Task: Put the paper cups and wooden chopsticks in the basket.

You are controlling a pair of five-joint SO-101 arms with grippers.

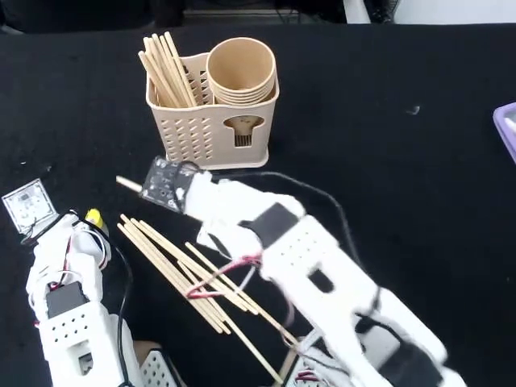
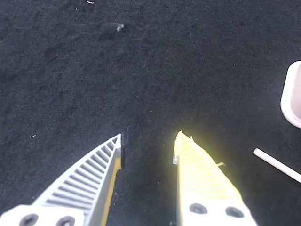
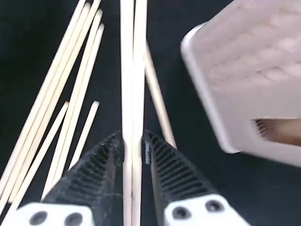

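A black, felt-like cloth covers the table [image 1: 419,201], dotted with pale lint, such as one speck [image 1: 413,110] to the far right. The light is even, with no hard shadows. Beyond the far edge the room is dark, apart from a white surface [image 1: 455,10] at the far right. A lilac tray rim [image 1: 506,129] juts in at the right edge.

Parted fingers [image 2: 202,183] above black table [image 2: 141,56], chopstick [image 2: 277,165] near basket [image 2: 294,94] corner

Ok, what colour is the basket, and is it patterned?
Beige basket, its walls perforated with rows of small slots; clearest in the high view.
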